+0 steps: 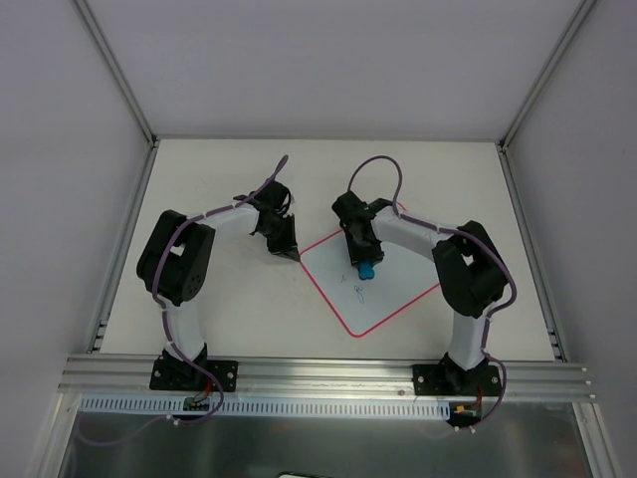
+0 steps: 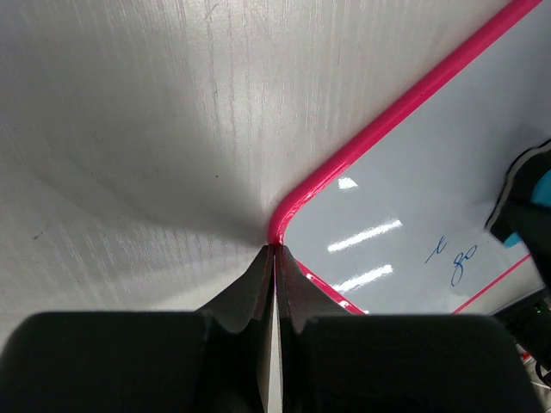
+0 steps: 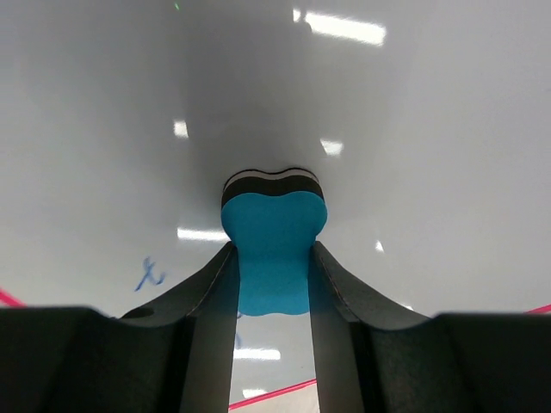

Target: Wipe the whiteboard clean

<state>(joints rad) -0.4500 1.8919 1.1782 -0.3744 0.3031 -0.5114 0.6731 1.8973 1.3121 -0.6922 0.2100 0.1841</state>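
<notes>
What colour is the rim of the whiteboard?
The whiteboard's rim is bright pink, clearest in the left wrist view.

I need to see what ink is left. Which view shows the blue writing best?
Left wrist: the blue marks lie sharp and unblocked on the whiteboard. Top external shows them tiny near the eraser; right wrist shows only one clearly.

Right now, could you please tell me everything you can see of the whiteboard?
The whiteboard is a flat, glossy white rectangle with rounded corners and a thin pink-red rim. It lies on the table, turned like a diamond in the top view. Small blue writing sits near its front-left edge. The right gripper holds a blue eraser whose end seems pressed on the surface beside the writing. The left gripper, shut, meets the rim at one corner with its tips.
</notes>
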